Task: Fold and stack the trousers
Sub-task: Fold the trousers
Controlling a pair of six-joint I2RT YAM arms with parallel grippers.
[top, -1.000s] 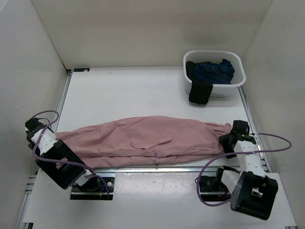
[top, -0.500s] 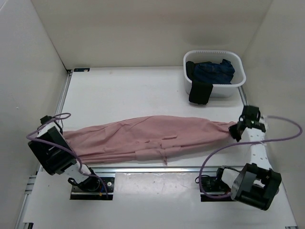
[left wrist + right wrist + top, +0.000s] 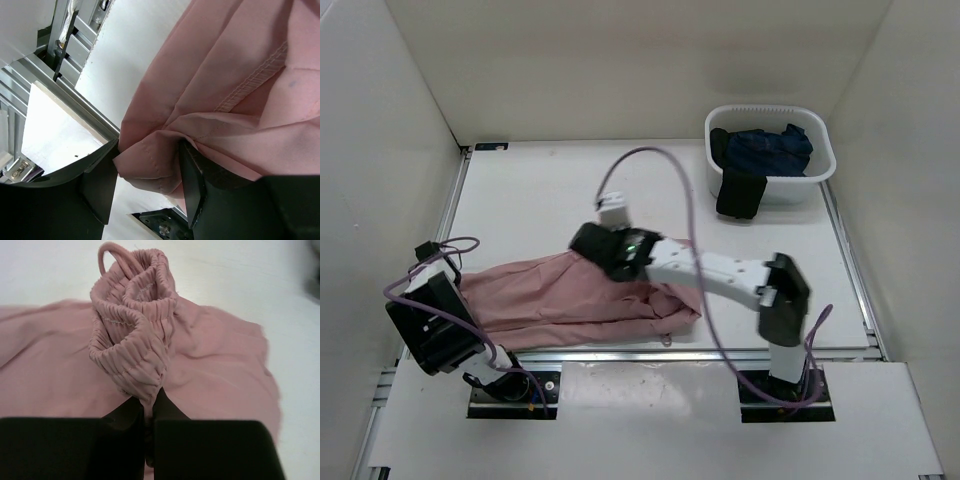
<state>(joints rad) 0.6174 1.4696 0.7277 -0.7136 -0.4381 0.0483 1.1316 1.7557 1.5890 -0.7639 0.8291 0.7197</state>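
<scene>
The dusty-pink trousers lie along the near part of the table, doubled over on themselves. My right gripper reaches across to the left above them and is shut on the gathered waistband, which bunches up past the jaws. A drawstring loop sticks up from the bunch. At the left end my left gripper holds the leg hems. In the left wrist view a folded hem fills the gap between the two fingers, touching both.
A white basket stands at the back right with a dark navy garment inside and a black garment hanging over its front wall. A metal rail runs along the near table edge. White walls enclose the table.
My right arm swung from the far right to left of centre, carrying the waist end over the legs, so the trousers went from stretched out to doubled. The left gripper barely moved.
</scene>
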